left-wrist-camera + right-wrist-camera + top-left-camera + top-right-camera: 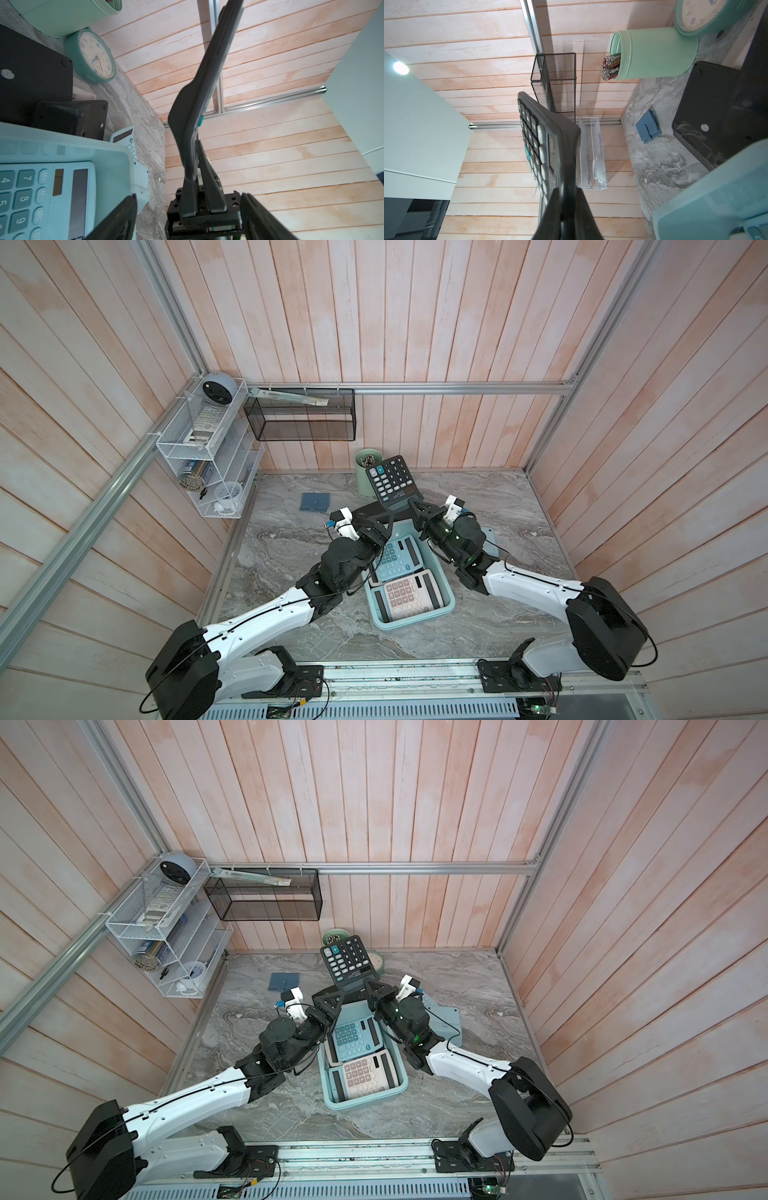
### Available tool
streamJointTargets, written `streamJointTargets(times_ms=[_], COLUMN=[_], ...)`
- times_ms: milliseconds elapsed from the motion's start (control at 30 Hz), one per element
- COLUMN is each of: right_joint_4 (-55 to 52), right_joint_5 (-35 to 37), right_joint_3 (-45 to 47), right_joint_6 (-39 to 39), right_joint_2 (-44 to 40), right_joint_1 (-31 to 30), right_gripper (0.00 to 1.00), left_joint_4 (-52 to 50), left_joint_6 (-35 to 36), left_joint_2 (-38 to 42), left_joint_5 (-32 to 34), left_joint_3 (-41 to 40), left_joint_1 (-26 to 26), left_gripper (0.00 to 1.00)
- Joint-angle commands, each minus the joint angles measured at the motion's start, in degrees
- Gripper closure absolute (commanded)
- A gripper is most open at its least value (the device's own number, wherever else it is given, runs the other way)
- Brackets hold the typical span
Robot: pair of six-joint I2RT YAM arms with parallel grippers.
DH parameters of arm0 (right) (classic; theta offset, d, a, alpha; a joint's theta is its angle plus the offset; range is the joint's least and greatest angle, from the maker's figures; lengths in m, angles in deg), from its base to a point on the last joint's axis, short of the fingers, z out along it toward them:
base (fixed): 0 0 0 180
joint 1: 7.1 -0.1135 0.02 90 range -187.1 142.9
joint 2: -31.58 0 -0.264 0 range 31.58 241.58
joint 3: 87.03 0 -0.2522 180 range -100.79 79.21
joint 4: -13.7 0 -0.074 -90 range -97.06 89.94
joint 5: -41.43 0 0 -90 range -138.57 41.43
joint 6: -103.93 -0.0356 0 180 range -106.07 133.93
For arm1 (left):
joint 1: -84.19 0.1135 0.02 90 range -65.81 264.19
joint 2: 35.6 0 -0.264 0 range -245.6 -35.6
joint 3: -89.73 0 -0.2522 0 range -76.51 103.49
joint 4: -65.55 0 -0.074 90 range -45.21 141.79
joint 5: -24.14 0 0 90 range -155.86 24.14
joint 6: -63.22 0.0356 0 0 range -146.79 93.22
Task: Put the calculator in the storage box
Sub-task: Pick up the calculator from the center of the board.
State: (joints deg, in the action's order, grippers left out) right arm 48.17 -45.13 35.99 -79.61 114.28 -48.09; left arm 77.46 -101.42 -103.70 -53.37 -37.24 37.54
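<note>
Now right claw (pixel 417 506) clamped the black calculator (pixel 390 480) upright, probably for slotting into the storage box (pixel 409 620); left claw (pixel 376 514) gaped.

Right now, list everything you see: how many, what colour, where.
black calculator: one, black, held tilted above the table.
storage box: one, light aqua, mid-table.
blue calculator: one, blue, in the box.
pink calculator: one, pink, in the box.
pale blue calculator: one, pale blue, beside the box.
other black calculators: two, black, face down beyond the box.
pencil cup: one, mint green, by the back wall.
clock: one, teal, beside the cup.
wallet: one, blue, on the table.
mesh basket: one, black, on the back wall.
wire rack: one, white, on the left wall.
left tool: one, black, open, empty.
right tool: one, black, shut on the black calculator.
</note>
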Motion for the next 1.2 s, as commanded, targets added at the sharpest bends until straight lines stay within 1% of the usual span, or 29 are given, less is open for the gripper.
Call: streamJointTargets(times_ms=[0, 67, 167, 233, 300, 433, 500, 600, 733, 967, 1000, 1033, 1100, 1133, 1167], right_joint_4=[4.6, 4.5, 5.1, 5.4, 5.5, 6.3, 6.3, 6.6, 6.9, 8.0, 8.2, 7.8, 6.0, 3.8, 1.7], right_joint_5=[-1.4, -1.8, -1.9, -1.9, -1.8, -2.0, -1.9, -1.9, -2.0, -3.2, -3.4, -4.0, -6.6, -8.2, -9.9], right_joint_3=[-2.1, -2.3, -2.0, -1.4, -0.9, -0.3, -0.1, 0.1, 0.1, 0.1, 0.2, 0.4, 0.7, 1.0, 1.4], right_joint_6=[-1.1, -1.1, -1.3, -1.2, -1.2, -1.4, -1.3, -1.4, -1.6, -1.0, -0.4, 0.5, 2.3, 3.7, 4.9], right_joint_2=[0.6, 0.7, 0.8, 0.8, 0.7, 1.0, 1.0, 1.1, 1.5, 2.4, 2.6, 2.4, 1.7, 0.8, -0.1], right_joint_1=[-1.0, -1.5, -2.4, -2.9, -3.3, -3.9, -4.2, -4.6, -5.0, -5.2, -5.1, -5.0, -3.9, -3.1, -2.2], right_gripper=[1.00, 1.00, 1.00, 1.00, 1.00, 1.00, 1.00, 1.00, 1.00, 1.00, 0.97, 0.87, 0.72, 0.66, 0.64], left_joint_4=[0.3, 1.3, 2.2, 2.4, 2.4, 2.4, 2.5, 2.6, 2.3, -0.1, -0.9, -1.4, -3.9, -5.6, -7.4], left_joint_6=[0.6, 0.5, 0.2, 0.1, 0.1, -0.1, -0.2, -0.4, -0.4, 0.4, 0.4, 0.7, 1.1, 1.5, 2.1], left_joint_2=[-1.0, -1.6, -2.2, -2.2, -2.2, -2.3, -2.6, -3.1, -3.1, -2.3, -2.1, -1.6, -0.5, 0.5, 1.2], left_joint_5=[0.3, 0.0, -0.5, -0.6, -0.6, -0.6, -0.9, -0.9, -0.8, -0.4, -0.8, -1.6, -4.3, -6.1, -8.1], left_joint_3=[2.3, 2.4, 2.6, 2.6, 2.6, 2.5, 2.7, 2.9, 2.9, 3.2, 3.1, 3.3, 3.5, 3.8, 4.1], left_joint_1=[0.5, 0.8, 1.5, 1.9, 2.4, 3.3, 3.5, 3.8, 4.0, 4.7, 5.0, 5.5, 7.2, 8.2, 9.5], left_gripper=[0.23, 0.28, 0.39, 0.49, 0.55, 0.73, 0.79, 0.85, 0.99, 1.00, 1.00, 1.00, 1.00, 1.00, 1.00])
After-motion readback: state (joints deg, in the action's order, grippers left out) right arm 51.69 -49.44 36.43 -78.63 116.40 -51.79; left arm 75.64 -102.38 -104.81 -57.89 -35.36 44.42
